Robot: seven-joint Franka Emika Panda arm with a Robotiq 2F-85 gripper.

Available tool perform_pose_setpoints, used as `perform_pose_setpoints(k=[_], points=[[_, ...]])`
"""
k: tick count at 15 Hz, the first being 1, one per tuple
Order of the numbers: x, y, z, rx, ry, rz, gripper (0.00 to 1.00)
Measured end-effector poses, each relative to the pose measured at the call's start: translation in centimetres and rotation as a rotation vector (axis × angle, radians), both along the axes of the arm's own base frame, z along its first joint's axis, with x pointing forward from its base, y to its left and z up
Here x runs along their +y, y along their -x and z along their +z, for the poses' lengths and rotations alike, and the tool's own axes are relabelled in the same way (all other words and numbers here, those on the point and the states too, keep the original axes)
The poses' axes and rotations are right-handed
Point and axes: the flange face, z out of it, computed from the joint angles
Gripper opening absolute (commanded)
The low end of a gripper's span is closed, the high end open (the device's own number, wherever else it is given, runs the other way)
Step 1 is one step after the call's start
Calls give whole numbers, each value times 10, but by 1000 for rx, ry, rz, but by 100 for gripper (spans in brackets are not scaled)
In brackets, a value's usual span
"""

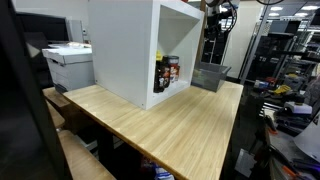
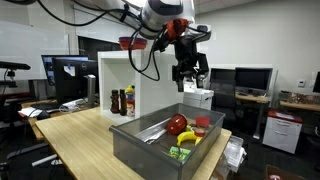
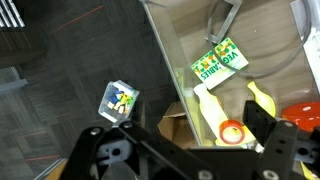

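In an exterior view my gripper [image 2: 190,72] hangs open well above the far end of a grey bin [image 2: 135,145] and holds nothing. The bin contains a red round item [image 2: 177,124], a banana [image 2: 188,138] and a green box [image 2: 179,154]. The wrist view looks straight down over the bin's edge. It shows a green vegetables box [image 3: 220,60], a yellow bottle with a red cap [image 3: 213,112], a banana [image 3: 262,100] and a red item [image 3: 306,112]. My gripper [image 3: 185,135] is spread wide, with one dark finger [image 3: 262,125] over the bin and nothing between the two.
The bin [image 1: 210,76] stands at the far end of a wooden table [image 1: 160,125], beside a white open cubby [image 1: 135,50] holding bottles [image 1: 167,72]. On the dark floor below lie a small colourful box [image 3: 118,100] and a cardboard box [image 3: 175,122]. Monitors and desks surround the table.
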Motion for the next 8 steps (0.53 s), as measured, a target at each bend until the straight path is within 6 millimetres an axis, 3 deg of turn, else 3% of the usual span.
perform_pose_setpoints(k=[8], points=[[4,-27,-16,67,-14,116,100]])
